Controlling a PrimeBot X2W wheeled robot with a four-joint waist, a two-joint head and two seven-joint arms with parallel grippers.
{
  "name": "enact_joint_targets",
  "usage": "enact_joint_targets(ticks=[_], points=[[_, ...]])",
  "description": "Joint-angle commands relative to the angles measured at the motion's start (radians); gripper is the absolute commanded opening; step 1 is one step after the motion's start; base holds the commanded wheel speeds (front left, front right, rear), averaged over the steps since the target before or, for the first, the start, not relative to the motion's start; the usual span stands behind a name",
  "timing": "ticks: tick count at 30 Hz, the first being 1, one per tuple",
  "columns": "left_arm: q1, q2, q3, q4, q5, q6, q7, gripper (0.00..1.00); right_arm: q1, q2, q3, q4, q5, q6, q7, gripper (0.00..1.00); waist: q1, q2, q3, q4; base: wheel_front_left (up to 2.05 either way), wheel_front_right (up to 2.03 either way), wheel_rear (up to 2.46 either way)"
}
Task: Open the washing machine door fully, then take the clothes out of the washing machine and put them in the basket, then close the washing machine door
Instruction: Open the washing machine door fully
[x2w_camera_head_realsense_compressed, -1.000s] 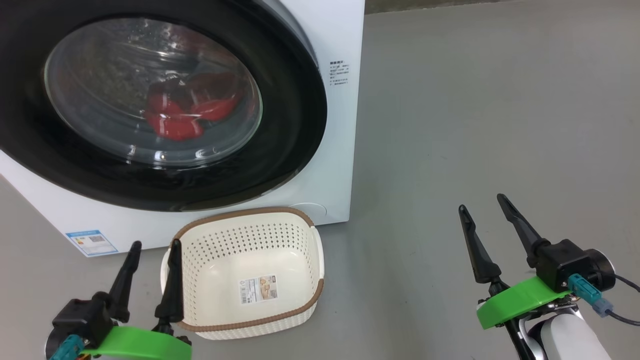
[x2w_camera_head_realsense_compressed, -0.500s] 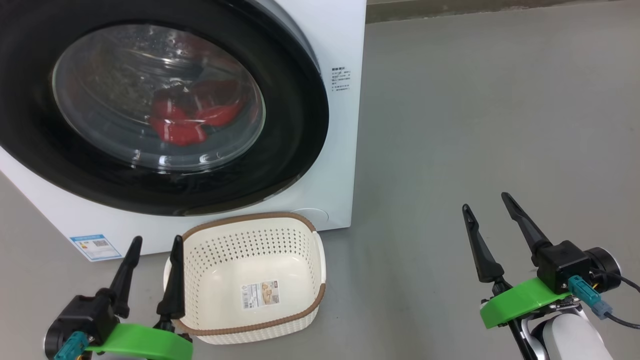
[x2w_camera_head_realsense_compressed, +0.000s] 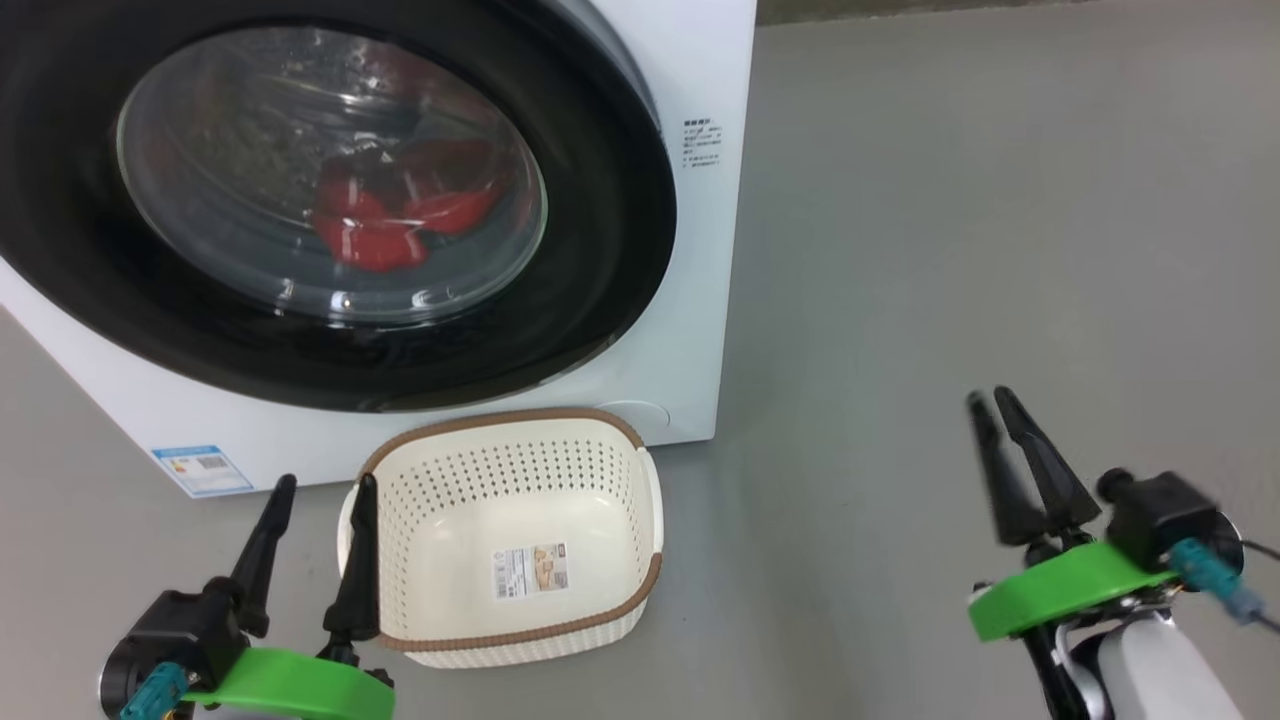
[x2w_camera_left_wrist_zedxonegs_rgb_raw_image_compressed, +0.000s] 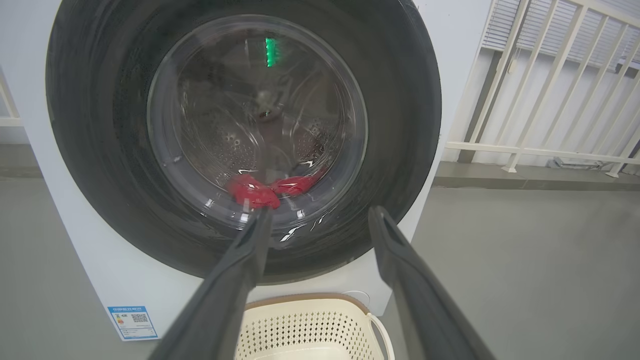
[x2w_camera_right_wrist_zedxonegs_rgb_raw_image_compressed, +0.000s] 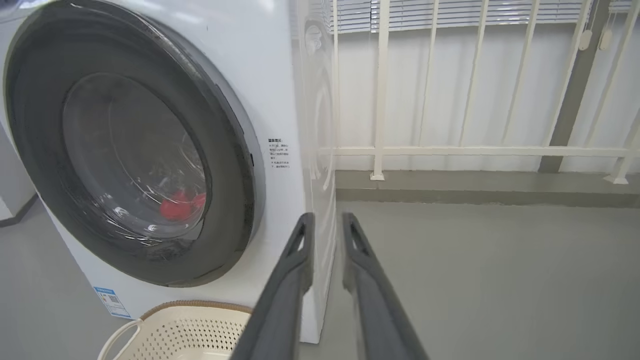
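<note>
At the lower left of the head view, the left gripper (x2w_camera_head_realsense_compressed: 326, 487) has its two dark fingers spread wide with nothing between them. One finger crosses the left rim of the basket (x2w_camera_head_realsense_compressed: 500, 418) in the picture. At the lower right, the right gripper (x2w_camera_head_realsense_compressed: 990, 398) has its fingers close together with only a slim, empty gap, above the grey floor (x2w_camera_head_realsense_compressed: 950, 250). The basket sits at bottom centre, just in front of the washing machine (x2w_camera_head_realsense_compressed: 690, 300). The door (x2w_camera_head_realsense_compressed: 600, 200) at upper left is shut, and the red clothes (x2w_camera_head_realsense_compressed: 375, 240) lie behind its glass.
</note>
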Motion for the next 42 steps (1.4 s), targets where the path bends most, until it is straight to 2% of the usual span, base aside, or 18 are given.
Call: enact_joint_targets(ticks=[1,7,12,17,18,25,31,35,42], points=[[-0.039,0.014,0.027,-0.024,0.003,-0.006,-0.012,1.0,-0.062,-0.002,0.01,-0.015,0.085,0.0,-0.006,0.0,0.0,0.0,0.021,0.012,0.0,0.0,0.0],[-0.069,0.016,0.013,-0.043,-0.002,-0.006,-0.012,1.0,-0.143,0.001,0.005,0.008,0.36,0.0,-0.006,0.0,0.0,0.0,0.08,0.033,0.0,0.0,0.0],[-0.101,0.017,0.0,-0.063,-0.008,-0.006,-0.012,1.0,-0.235,-0.016,0.049,0.043,0.562,0.0,-0.006,0.0,0.0,0.0,0.138,0.053,0.0,0.0,0.0],[-0.138,0.014,-0.021,-0.093,-0.018,-0.006,-0.012,1.0,-0.346,-0.067,0.142,0.064,0.784,0.0,0.001,0.0,0.0,0.0,0.198,0.072,0.0,0.0,0.0],[-0.138,0.014,-0.021,-0.093,-0.018,-0.006,-0.012,1.0,-0.346,-0.067,0.142,0.064,0.784,0.0,0.001,0.0,0.0,0.0,0.198,0.072,0.0,0.0,0.0],[-0.187,0.018,-0.037,-0.137,-0.033,-0.006,-0.012,1.0,-0.49,-0.141,0.237,0.055,1.052,0.0,0.073,0.0,0.0,0.0,0.285,0.097,0.0,0.0,0.0],[-0.222,0.016,-0.056,-0.168,-0.039,-0.006,-0.012,1.0,-0.602,-0.187,0.286,0.06,1.195,0.0,0.16,0.0,0.0,0.0,0.36,0.115,0.0,0.0,0.0],[-0.248,0.014,-0.066,-0.187,-0.042,-0.006,-0.012,1.0,-0.673,-0.225,0.32,0.06,1.246,0.0,0.23,0.0,0.0,0.0,0.414,0.129,0.0,0.0,0.0],[-0.295,0.013,-0.079,-0.187,-0.052,-0.006,-0.012,1.0,-0.779,-0.239,0.327,0.074,1.351,0.0,0.323,0.0,0.0,0.0,0.485,0.152,0.0,0.0,0.0]])
